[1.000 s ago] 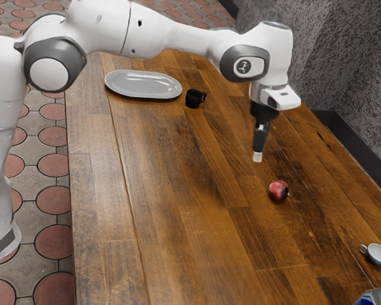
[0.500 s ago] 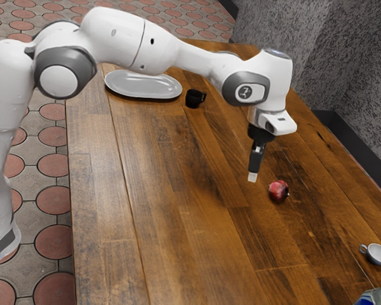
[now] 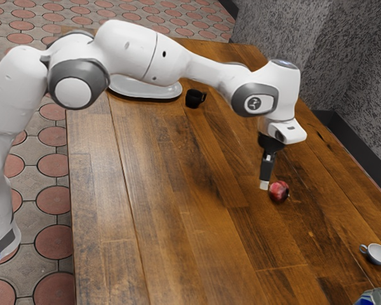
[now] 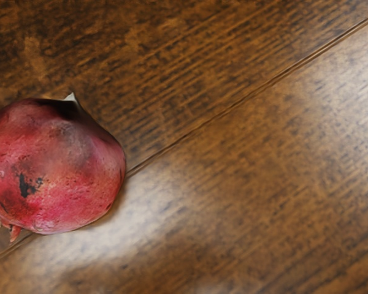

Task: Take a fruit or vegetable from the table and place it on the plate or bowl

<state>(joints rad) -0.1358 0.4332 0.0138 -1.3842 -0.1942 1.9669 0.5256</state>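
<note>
The red fruit (image 3: 279, 190) lies on the wooden table (image 3: 178, 210), with the gripper (image 3: 264, 183) hanging low just beside it, not over it. I cannot tell if the gripper is open or closed, but the fruit is not in it. I think it should move over the fruit's middle, then squeeze softly so it does not roll. The plate (image 3: 162, 91) waits well apart

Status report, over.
Gripper low, beside pomegranate. Pomegranate on table, not gripped. Black cup near plate.
</note>
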